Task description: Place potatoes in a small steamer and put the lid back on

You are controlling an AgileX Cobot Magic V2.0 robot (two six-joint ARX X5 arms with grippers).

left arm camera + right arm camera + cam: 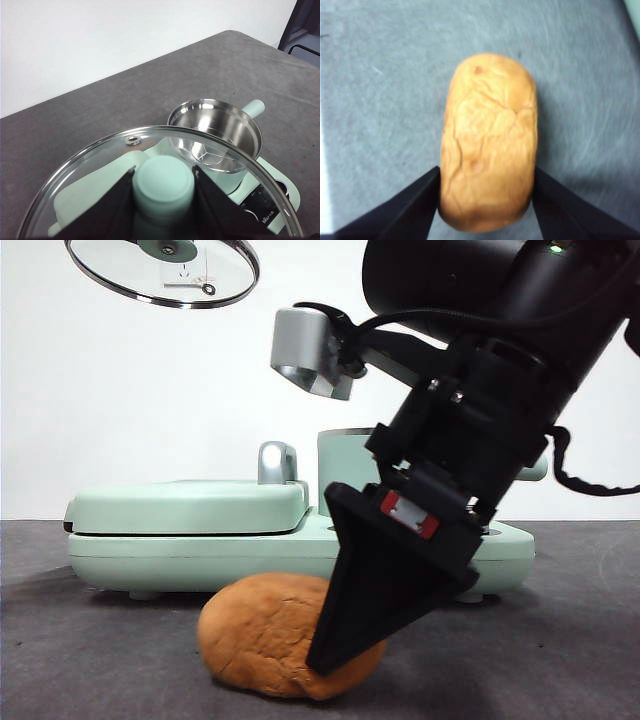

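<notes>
the potato lies on the grey counter before the small steamer, the right end effector spread, straddling it. the left end effector, clamped on the lid, holds it aloft. grasping step: next, i judge, squeeze and lift.

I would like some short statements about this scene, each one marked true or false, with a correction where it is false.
1. The potato lies inside the steamer. False: it lies on the table, in front of the appliance.
2. The left gripper holds the lid by its knob, up in the air. True.
3. The steamer is uncovered. True.
4. The right gripper is far from the potato. False: its jaws stand on either side of the potato.
</notes>
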